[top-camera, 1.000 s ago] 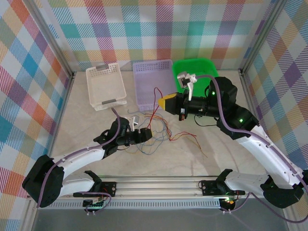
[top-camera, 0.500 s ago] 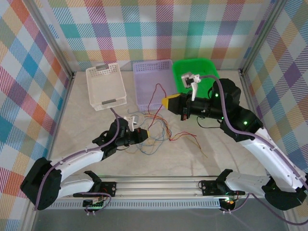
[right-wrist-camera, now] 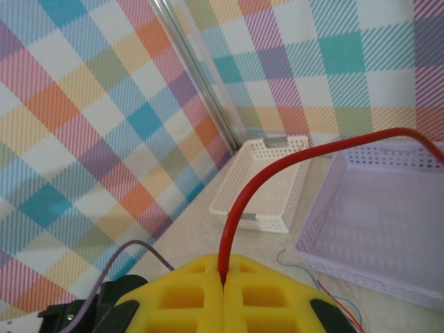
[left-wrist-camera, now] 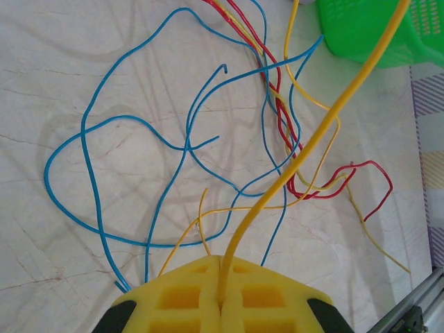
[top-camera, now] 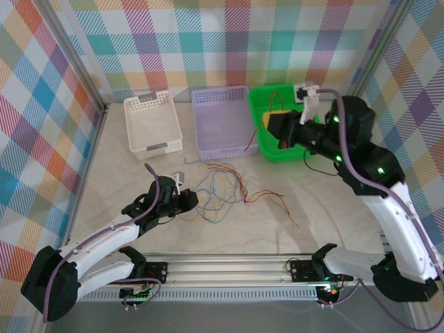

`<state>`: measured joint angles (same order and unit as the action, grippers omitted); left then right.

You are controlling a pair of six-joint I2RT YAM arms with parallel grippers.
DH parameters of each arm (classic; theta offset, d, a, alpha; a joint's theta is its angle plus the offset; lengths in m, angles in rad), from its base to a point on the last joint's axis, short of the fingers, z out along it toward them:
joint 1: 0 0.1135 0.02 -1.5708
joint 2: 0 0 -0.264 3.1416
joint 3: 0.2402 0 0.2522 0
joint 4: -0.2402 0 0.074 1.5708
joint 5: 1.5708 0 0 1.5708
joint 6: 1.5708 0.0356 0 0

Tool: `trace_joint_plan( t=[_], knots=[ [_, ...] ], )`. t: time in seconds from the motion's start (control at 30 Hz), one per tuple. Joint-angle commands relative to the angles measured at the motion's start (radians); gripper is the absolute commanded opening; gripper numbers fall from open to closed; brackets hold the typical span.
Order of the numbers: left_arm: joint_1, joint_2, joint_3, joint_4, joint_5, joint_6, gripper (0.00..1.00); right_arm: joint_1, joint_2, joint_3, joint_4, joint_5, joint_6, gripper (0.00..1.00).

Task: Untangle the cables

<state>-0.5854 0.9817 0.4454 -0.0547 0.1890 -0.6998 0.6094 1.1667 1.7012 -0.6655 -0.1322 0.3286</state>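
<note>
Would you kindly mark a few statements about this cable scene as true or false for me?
1. The left hand is shut on a yellow cable. True.
2. The right hand grips a blue cable. False: it grips a red cable.
3. The white basket stands left of the purple basket. True.
4. The tangle lies inside the purple basket. False: it lies on the table in front of it.

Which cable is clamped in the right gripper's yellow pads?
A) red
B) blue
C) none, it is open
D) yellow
A: in the right wrist view a red cable rises from the seam of the shut right gripper; the left gripper pinches the yellow cable.
</note>
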Motion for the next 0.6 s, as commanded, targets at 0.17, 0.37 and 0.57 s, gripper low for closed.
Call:
trace_joint_plan(
  t=[0.17,0.37,0.57],
  knots=[
    [0.009,-0.035,0.005,-0.016,0.012,0.000,0.00,-0.054,0.230,0.140,-0.022,-0.125,-0.060,0.00],
    [0.009,-0.052,0.000,-0.021,0.015,-0.002,0.00,-0.095,0.459,0.304,-0.044,-0.212,-0.084,0.00],
    [0.009,-0.086,-0.011,-0.028,0.019,-0.022,0.00,-0.124,0.740,0.517,-0.103,-0.275,-0.086,0.00]
  ],
)
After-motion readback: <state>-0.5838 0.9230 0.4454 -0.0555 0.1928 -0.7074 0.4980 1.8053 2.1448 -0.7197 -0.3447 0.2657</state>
